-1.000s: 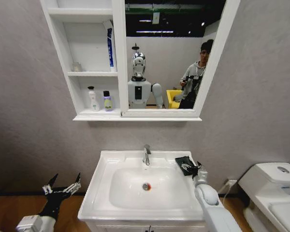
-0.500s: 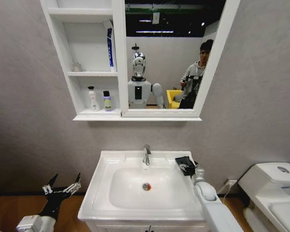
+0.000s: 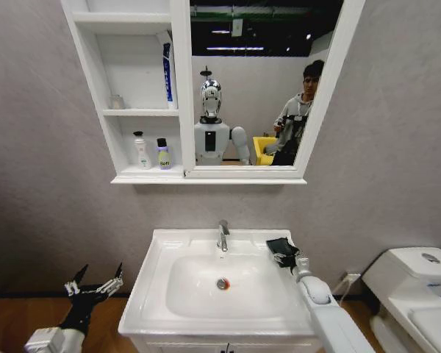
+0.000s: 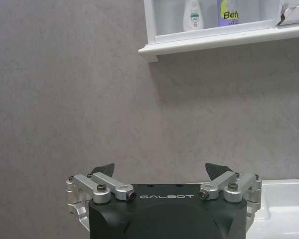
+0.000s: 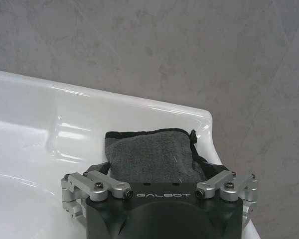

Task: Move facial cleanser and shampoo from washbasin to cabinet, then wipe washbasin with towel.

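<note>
Left gripper (image 4: 161,172), black body marked GALBOT with silver linkages and two dark fingertips (image 4: 103,169) set wide apart, nothing between them, facing a mottled grey wall (image 4: 79,84). White framed cabinet (image 4: 214,42), bottom shelf ledge in view, bearing a white plastic bottle with a green label (image 4: 192,15) and, just beside it, a purple bottle with a white and yellow label (image 4: 232,10). White ceramic washbasin (image 4: 284,209), one corner showing next to the gripper body.
</note>
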Robot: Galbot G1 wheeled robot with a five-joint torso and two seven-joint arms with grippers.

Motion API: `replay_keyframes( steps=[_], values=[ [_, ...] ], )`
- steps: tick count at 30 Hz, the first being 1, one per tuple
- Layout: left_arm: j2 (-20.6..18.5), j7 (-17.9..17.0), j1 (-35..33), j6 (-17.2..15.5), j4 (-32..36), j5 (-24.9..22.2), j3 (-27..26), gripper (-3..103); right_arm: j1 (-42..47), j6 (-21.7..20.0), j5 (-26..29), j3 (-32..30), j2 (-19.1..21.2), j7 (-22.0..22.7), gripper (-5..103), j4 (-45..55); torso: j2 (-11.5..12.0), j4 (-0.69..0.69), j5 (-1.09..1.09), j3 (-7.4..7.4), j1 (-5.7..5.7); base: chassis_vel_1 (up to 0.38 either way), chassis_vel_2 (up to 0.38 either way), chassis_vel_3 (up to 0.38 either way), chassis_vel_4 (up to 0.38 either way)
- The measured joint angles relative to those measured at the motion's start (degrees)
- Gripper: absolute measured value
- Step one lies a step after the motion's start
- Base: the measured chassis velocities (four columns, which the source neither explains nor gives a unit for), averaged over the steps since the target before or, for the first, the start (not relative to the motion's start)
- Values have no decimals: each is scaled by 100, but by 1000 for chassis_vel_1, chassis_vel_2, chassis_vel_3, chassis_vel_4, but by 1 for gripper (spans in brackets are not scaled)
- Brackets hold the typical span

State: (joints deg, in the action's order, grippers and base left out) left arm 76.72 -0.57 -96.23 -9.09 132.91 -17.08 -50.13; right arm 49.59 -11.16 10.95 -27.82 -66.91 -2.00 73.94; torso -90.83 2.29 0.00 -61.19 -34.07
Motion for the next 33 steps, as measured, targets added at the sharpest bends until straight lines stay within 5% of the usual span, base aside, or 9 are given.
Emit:
replay_keyframes(
  steps=[19,28,30,31,33],
  values=[
    [0,0,0,0,0,0,0,100,-159,4,-193,29,19,-191,102,-321,0,-2,-1,0,0,0,0,0,0],
    [0,0,0,0,0,0,0,100,-143,69,-205,6,-25,-165,70,-338,-1,1,-1,0,0,0,0,0,0],
    [0,0,0,0,0,0,0,100,-144,72,-200,3,-30,-151,70,-335,0,0,0,0,0,0,0,0,0],
    [0,0,0,0,0,0,0,100,-145,74,-197,-3,-34,-133,59,-333,0,0,0,0,0,0,0,0,0],
    [0,0,0,0,0,0,0,100,-147,74,-195,-10,-37,-106,54,-333,-1,0,0,0,0,0,0,0,0]
  ],
)
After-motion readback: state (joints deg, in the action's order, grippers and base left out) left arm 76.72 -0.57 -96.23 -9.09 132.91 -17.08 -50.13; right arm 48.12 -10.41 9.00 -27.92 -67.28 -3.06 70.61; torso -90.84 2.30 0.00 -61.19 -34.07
